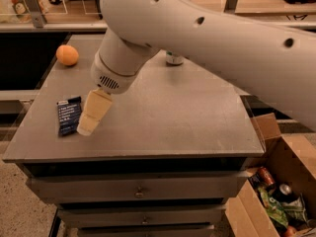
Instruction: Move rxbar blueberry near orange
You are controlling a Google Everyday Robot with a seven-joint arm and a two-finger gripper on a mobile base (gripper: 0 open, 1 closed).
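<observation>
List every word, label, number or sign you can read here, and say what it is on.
On the blue snack bar: white lines of print, too blurred to read.
On the cans in the cardboard box: labels too small to read.
On the gripper, just right of the snack bar above the table: no marking.
On the orange: none.
Nothing here can be quoted as readable text.

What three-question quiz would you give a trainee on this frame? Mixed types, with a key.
1. True or false: the rxbar blueberry touches the orange.
2. The gripper is just above the table, closest to: A) the orange, B) the rxbar blueberry, C) the cardboard box.
3. Short answer: which lies nearer the table's front edge, bar or orange?
Key: 1 false, they lie well apart; 2 B; 3 the rxbar blueberry.
</observation>
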